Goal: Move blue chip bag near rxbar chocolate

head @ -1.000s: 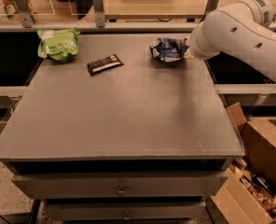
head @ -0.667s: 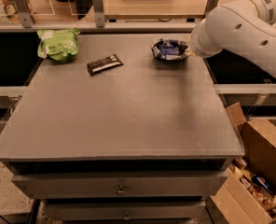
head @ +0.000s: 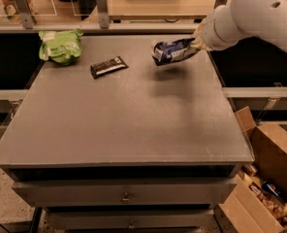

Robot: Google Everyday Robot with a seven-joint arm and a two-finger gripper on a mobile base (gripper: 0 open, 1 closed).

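White arm outstretched leftward; tool clenched, aloft

There are two bags: one blue chip bag, one green chip bag. There is one rxbar chocolate, and one gripper over the table's far right.

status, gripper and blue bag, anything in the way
Gripper shut on blue chip bag, back right over table. Bag held off the surface, apart from rxbar chocolate to its left. Nothing between them; green chip bag beyond the bar.
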